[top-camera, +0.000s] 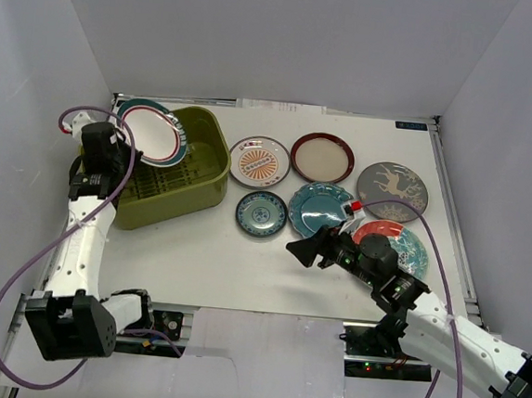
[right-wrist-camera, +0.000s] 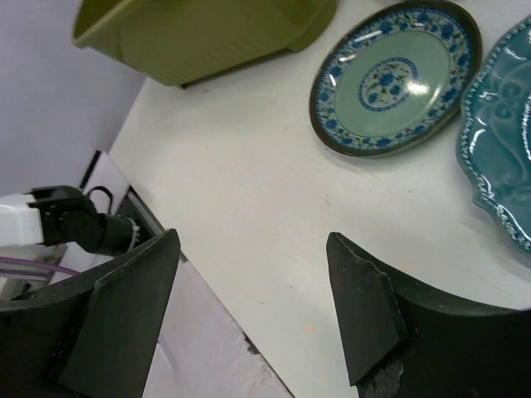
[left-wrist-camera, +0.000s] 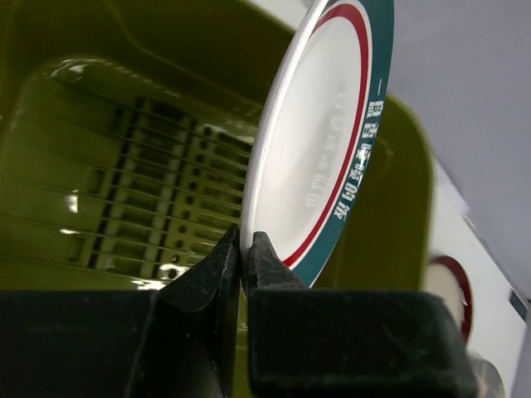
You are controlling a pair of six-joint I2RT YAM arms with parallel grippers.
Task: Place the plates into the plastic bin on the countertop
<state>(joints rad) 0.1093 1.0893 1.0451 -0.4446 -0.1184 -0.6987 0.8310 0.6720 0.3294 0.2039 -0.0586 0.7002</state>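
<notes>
At the far left, the left gripper (top-camera: 127, 138) is pinched shut on the lower rim of the white plate with a green ring (top-camera: 151, 133). The plate is held on edge over the far left corner of the plastic bin (top-camera: 208, 190), clear of the bin's slotted floor. In the left wrist view the plate (left-wrist-camera: 323, 141) rises almost upright from the fingers (left-wrist-camera: 220, 261) and leans to the right, its white face turned that way.

The olive bin sits askew to the table edges, close to the left wall. Which of its sides is longer cannot be told from above.

Right of the bin lies a stretch of bare white countertop (top-camera: 205, 259), running along the near edge. Six plates lie flat beyond it:
- In the far row are the orange sunburst plate (top-camera: 259, 161), the red-rimmed cream plate (top-camera: 322, 157) and the grey deer plate (top-camera: 392, 191), the last close to the right edge.
- In the nearer row are the small blue-green plate (top-camera: 261, 213) and the teal plate (top-camera: 319, 208), just beside each other.
- The red floral plate (top-camera: 402, 246) is partly hidden under the right arm.

The right gripper (top-camera: 310, 249) has its jaws spread wide and holds nothing. It is above bare table near the teal plate and points left toward the bin.
</notes>
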